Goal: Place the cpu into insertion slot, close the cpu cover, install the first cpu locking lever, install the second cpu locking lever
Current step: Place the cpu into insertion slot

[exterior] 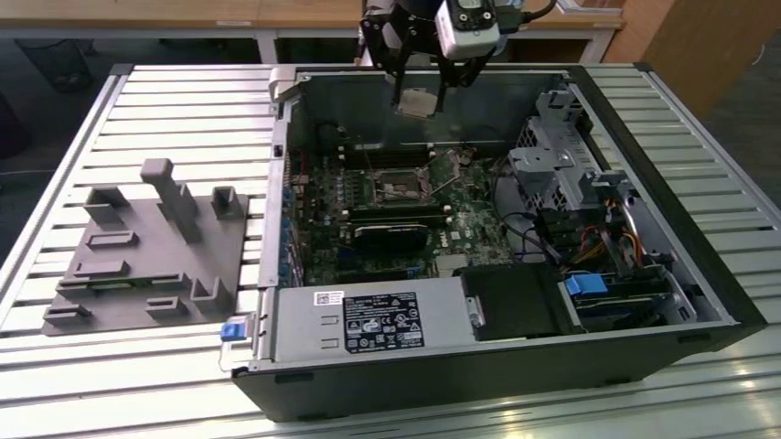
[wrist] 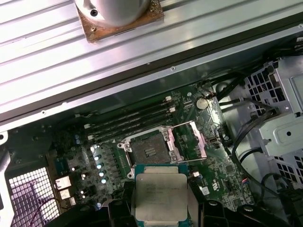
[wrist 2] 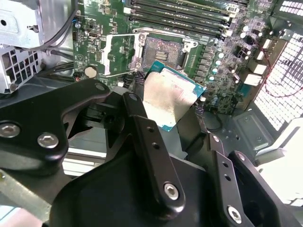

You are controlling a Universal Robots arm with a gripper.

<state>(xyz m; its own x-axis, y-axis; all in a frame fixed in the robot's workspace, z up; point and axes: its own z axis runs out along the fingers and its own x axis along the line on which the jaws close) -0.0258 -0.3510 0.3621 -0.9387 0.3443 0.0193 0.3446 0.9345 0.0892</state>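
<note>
closest to the lens in the second wrist view we've got the gripper (wrist 2: 166, 113), chunky black linkage arms with silver screws. its fingers (wrist 2: 137, 106) are pinched onto the cpu (wrist 2: 169, 94) from two opposite edges. the chip's silvery top faces the camera at a tilt, with a teal-green rim showing around it.

in the exterior view the gripper (exterior: 422, 90) hangs up in the air over the far end of the open computer case (exterior: 683, 247), with the cpu (exterior: 416, 102) in its tips, clear of the board. below the gripper we can see the insertion slot (exterior: 401, 189), bare and dark inside its silver frame. in the first wrist view the cpu (wrist: 161, 196) is just short of the insertion slot (wrist: 147, 150), and the cpu cover (wrist: 191, 139) is flipped open, lying off to one side of the socket. the second wrist view shows the same thing: the insertion slot (wrist 2: 163, 49) is uncovered and the cpu cover (wrist 2: 118, 54) is swung away beside it. the long black memory slots (wrist: 128, 120) run just past the socket.

as for the room, the case lies on its side on a table (exterior: 146, 101) of ribbed aluminium slats. well off to the exterior view's left of the gripper is a grey fixture block (exterior: 153, 247) with pegs and pockets. behind the gripper there's a wooden bench edge (exterior: 183, 11), with dark floor (exterior: 747, 105) past the table's corner.
</note>
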